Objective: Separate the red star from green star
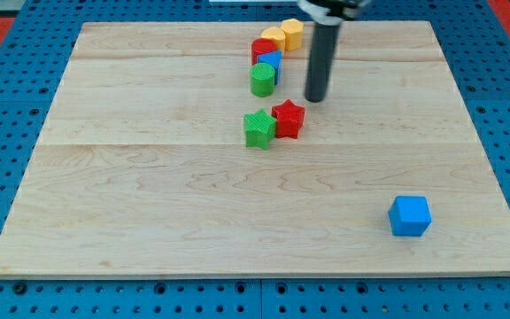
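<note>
A red star point(288, 119) lies near the board's middle, touching a green star point(258, 128) on its left side. My tip point(315, 97) is above and to the right of the red star, a short gap away from it. The dark rod rises from there to the view's top.
A cluster stands toward the view's top: a green cylinder point(261, 80), a blue block point(271, 63), a red block point(261, 48) and two yellow blocks point(284, 35). A blue cube point(410, 215) sits at the lower right. The wooden board point(149, 177) lies on a blue pegboard.
</note>
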